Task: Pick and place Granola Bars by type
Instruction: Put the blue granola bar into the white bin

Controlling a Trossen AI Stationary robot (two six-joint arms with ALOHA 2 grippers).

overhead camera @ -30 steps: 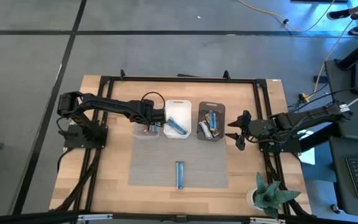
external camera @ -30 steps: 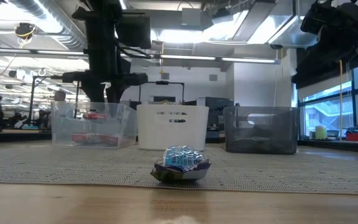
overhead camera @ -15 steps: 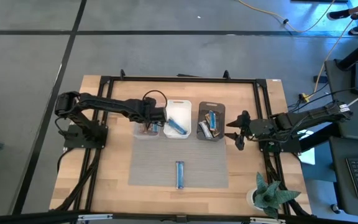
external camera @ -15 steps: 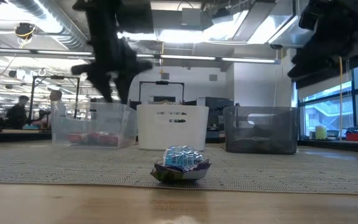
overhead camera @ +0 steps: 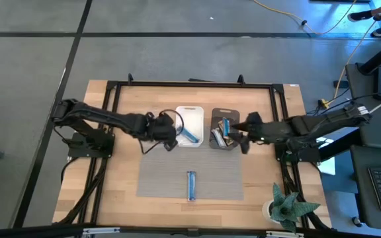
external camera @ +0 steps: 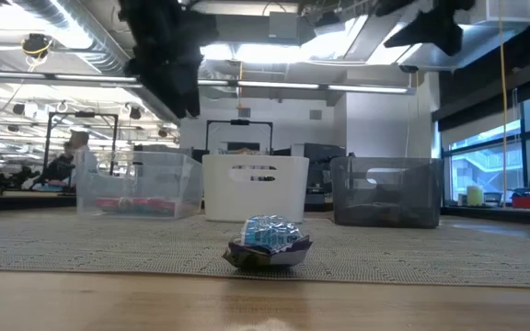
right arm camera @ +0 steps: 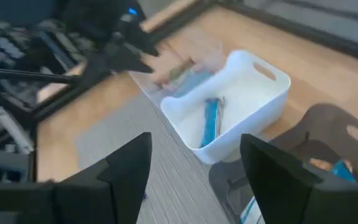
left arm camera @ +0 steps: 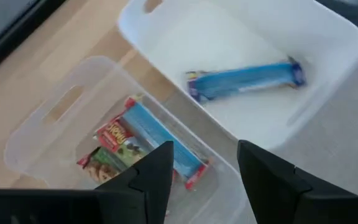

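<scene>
High view shows you most granola bars binned, one blue bar point(overhead camera: 191, 185) left at 6 o'clock; both tools, left tool point(overhead camera: 170, 135) and right tool point(overhead camera: 238, 134), gape empty.

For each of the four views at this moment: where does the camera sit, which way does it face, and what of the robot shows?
High: overhead, straight down; both arms, left pincer, right pincer, three bins.
Low: table height, looking across; blue bar on the mat, arms above.
Left wrist: down past its own fingers into clear bin and white bin.
Right wrist: past its own fingers at the white bin, left arm beyond.
Shared: all four views show the white bin.
</scene>
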